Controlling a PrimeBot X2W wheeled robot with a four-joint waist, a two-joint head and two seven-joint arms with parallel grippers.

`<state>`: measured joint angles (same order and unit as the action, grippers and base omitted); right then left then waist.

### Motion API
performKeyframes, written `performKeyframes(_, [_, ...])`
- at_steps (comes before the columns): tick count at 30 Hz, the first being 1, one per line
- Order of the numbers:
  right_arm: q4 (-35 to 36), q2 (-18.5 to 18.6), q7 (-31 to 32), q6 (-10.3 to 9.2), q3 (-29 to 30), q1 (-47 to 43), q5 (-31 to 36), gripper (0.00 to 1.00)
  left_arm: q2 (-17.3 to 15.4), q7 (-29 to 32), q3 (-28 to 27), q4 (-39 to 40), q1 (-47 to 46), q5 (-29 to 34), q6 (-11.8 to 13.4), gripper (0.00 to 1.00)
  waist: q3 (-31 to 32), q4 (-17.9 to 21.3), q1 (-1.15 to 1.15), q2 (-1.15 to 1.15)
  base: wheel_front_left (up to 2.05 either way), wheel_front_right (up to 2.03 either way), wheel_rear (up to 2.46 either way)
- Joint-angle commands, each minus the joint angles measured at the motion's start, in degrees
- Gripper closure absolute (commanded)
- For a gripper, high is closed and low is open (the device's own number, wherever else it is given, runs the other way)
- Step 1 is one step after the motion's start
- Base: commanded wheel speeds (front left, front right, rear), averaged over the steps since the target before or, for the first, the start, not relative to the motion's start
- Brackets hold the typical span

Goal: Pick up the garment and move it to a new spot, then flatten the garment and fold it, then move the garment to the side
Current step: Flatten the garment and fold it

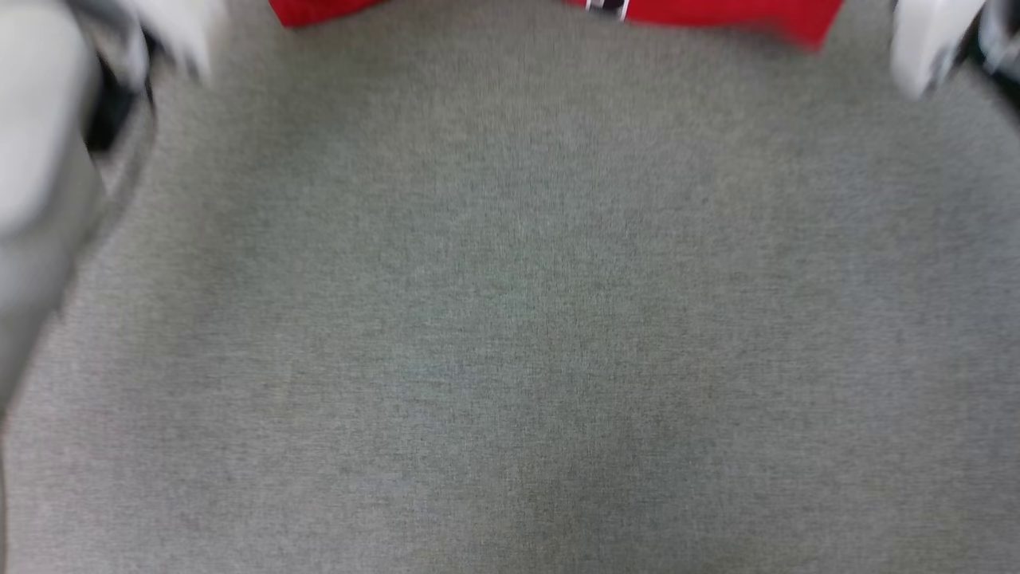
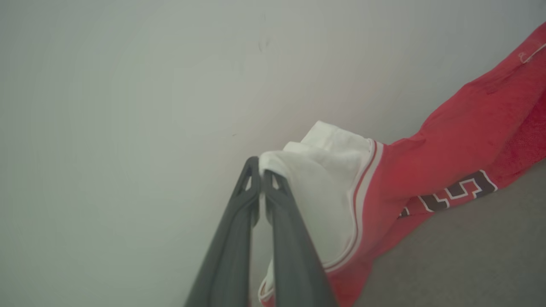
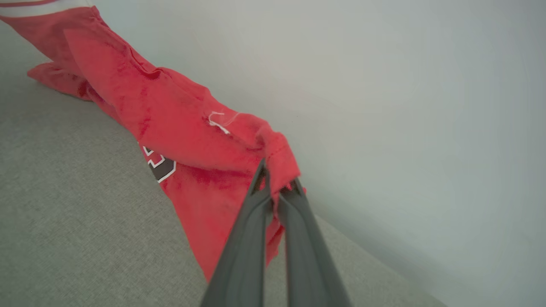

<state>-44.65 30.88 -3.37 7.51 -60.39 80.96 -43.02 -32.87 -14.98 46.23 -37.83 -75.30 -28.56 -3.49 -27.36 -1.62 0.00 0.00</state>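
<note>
- The left gripper [image 2: 260,175] is pinched tight on the white sleeve [image 2: 324,179] of the red T-shirt [image 2: 460,140].
- The right gripper [image 3: 277,187] is clamped on a bunched red edge.
- The shirt hangs stretched between them, its lower part in the air above the grey cloth surface [image 1: 510,319].
- This looks like the moving step; next it needs laying down spread and taut.

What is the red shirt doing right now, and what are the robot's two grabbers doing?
garment: hanging bunched between both grippers, not yet flat or folded.
left gripper: shut on the garment's white sleeve.
right gripper: shut on a red edge of the garment.
</note>
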Motion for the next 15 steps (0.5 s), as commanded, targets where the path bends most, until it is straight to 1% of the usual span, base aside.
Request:
performKeyframes(1, [0.8,0.9,-0.7,-0.04,-0.8,-2.6,-0.8,1.0,-0.6,-0.3,-0.8,1.8,3.5,-0.6,0.9,1.0,2.5,0.0,0.0,0.0,0.0,0.0,0.0])
performKeyframes(5, [2.7,1.7,-1.9,-0.04,-2.9,-9.9,-3.1,1.0,-2.7,-0.2,-3.5,7.7,15.2,-2.5,3.0,1.0,5.9,0.0,0.0,0.0,0.0,0.0,0.0])
performKeyframes(8, [3.9,3.1,-2.6,-0.04,-4.3,-14.7,-4.9,1.0,-3.8,-0.2,-4.1,11.9,23.5,-4.1,4.0,1.0,8.4,-0.3,0.0,0.0,0.0,0.0,0.0])
performKeyframes(12, [6.1,5.2,-2.8,-0.04,-6.0,-20.8,-7.7,1.0,-6.2,-0.1,-3.3,16.1,34.3,-5.4,5.3,1.0,11.8,-0.9,0.0,0.0,0.0,0.0,0.0])
performKeyframes(15, [8.1,8.1,-2.2,-0.04,-7.0,-24.7,-10.1,1.0,-8.2,0.8,-2.0,18.8,40.3,-6.3,6.2,1.0,14.1,-1.4,0.0,0.0,0.0,0.0,0.0])
